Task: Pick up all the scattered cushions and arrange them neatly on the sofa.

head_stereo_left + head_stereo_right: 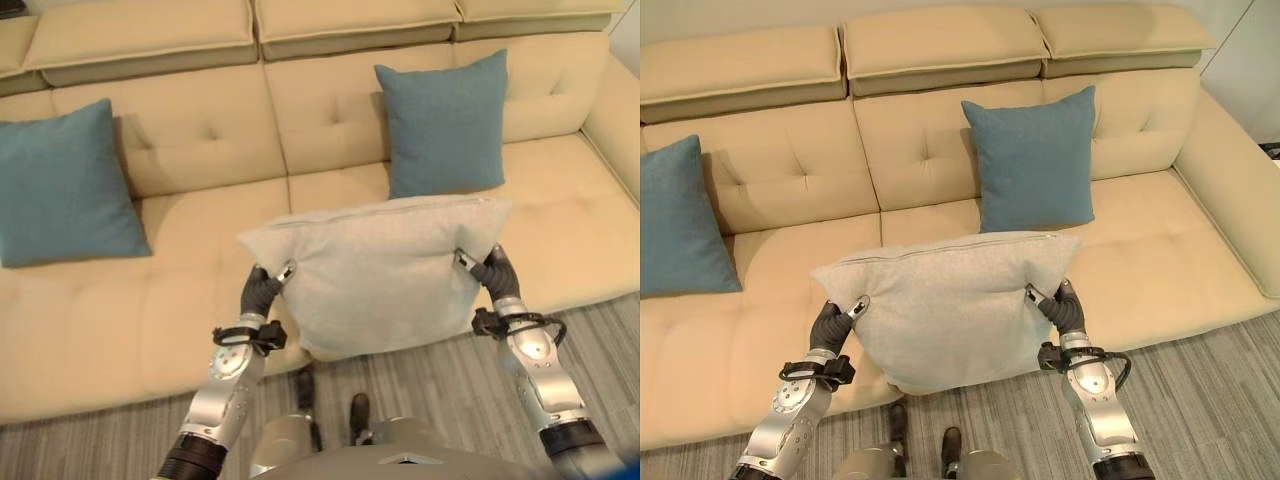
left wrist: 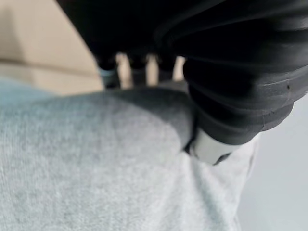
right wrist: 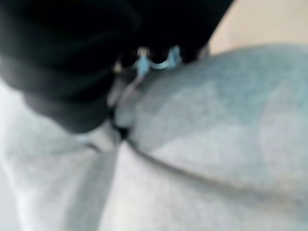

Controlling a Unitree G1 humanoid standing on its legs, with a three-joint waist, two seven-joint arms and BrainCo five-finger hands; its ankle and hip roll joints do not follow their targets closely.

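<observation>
While both hands pinch grey cushion (image 1: 945, 305) at opposite side edges, it hangs clear of floor, just in front of sofa (image 1: 1160, 250) seat edge. Left hand (image 1: 830, 325) clamps left edge, thumb dug into fabric; right hand (image 1: 1064, 308) clamps right edge likewise. Cushion's long axis runs left-right, parallel to backrest. Open seat lies straight ahead, between two blue cushions (image 1: 1032, 160) already propped upright. Grey striped floor (image 1: 1210, 380) below.
</observation>
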